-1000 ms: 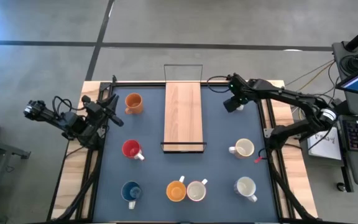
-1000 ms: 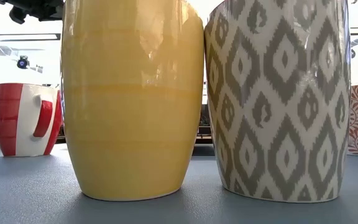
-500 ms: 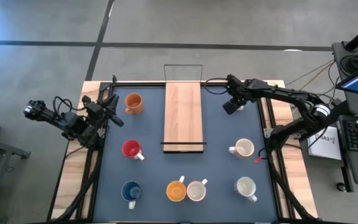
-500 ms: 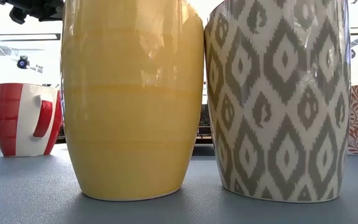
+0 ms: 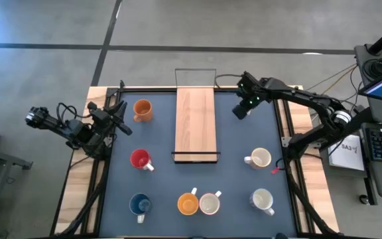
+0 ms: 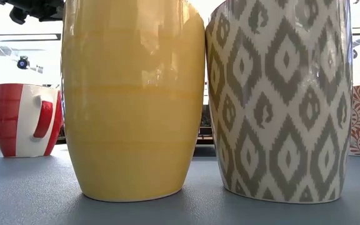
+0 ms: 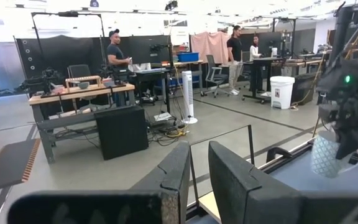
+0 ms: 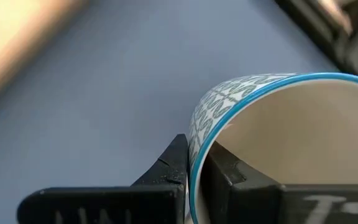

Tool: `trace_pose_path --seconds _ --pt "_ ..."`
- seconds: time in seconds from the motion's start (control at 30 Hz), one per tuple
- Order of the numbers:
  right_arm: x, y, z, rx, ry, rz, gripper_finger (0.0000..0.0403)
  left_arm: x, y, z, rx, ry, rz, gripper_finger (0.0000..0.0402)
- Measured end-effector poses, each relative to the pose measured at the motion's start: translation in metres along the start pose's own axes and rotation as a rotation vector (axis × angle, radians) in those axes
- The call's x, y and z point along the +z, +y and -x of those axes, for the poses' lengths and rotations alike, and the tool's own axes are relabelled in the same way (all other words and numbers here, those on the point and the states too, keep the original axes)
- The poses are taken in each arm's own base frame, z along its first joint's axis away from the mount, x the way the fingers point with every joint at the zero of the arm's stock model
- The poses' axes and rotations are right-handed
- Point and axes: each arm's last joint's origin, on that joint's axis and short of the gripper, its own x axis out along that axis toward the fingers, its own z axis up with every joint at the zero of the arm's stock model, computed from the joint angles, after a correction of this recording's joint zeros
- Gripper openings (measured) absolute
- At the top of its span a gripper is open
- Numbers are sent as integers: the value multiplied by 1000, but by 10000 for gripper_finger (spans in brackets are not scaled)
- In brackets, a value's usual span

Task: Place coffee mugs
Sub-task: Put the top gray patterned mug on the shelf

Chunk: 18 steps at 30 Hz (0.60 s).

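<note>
Right gripper (image 5: 241, 110) has a patterned mug (image 8: 272, 137) pinched by the rim!
It's clamped on the blue-edged wall, one finger inside and one outside, at the far right of the table (image 5: 237, 153) beside the wooden board (image 5: 195, 123). The left gripper (image 5: 117, 108) sits at the far left by the orange mug (image 5: 142, 109); its state I cannot tell.

Your right arm grips, your left arm waits.
Your right gripper (image 5: 242, 109) is stretched far out, its two fingers (image 8: 173, 167) squeezed tight on the rim of a patterned mug (image 8: 278, 143), one finger outside, one inside. Your left gripper (image 5: 115, 113) rests at its side, fingers close together.
</note>
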Motion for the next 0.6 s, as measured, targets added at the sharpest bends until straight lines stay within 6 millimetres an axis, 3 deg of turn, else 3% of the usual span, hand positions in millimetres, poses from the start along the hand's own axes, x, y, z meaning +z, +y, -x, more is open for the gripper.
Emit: trace_pose_path --seconds 0.33,0.43,0.6 --pt "39 35 54 112 -216 202 14 0 -1 0 -1 1 14 42" --pt "44 49 53 135 -216 243 14 -1 -2 0 -2 1 9 42" --pt "55 70 33 150 -173 334 14 -2 -3 0 -2 3 3 42"
